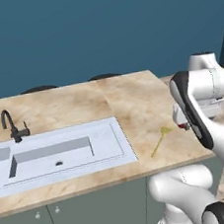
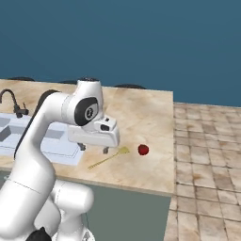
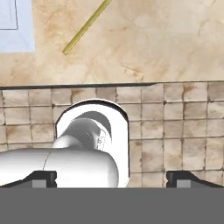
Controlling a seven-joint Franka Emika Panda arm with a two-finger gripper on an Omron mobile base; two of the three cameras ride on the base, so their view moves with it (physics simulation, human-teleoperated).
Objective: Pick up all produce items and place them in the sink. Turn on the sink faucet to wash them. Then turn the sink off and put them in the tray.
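A glossy red tomato-like produce item (image 2: 143, 149) lies on the beige counter near its right end. My gripper (image 2: 94, 148) hovers short of the counter's front edge, left of the tomato and apart from it. The jaws stand wide open with nothing between them, and the dark fingertips (image 3: 41, 178) sit far apart in the hand view. The pale sink (image 1: 115, 146) lies at the left, with the black faucet (image 1: 14, 127) behind it and no water running. The tray is out of view.
A thin yellow spatula (image 2: 109, 158) lies on the counter between the sink and the tomato, ahead of my hand. The counter's front edge (image 3: 78, 86) runs ahead of the gripper, with tiled floor (image 2: 207, 155) below and to the right.
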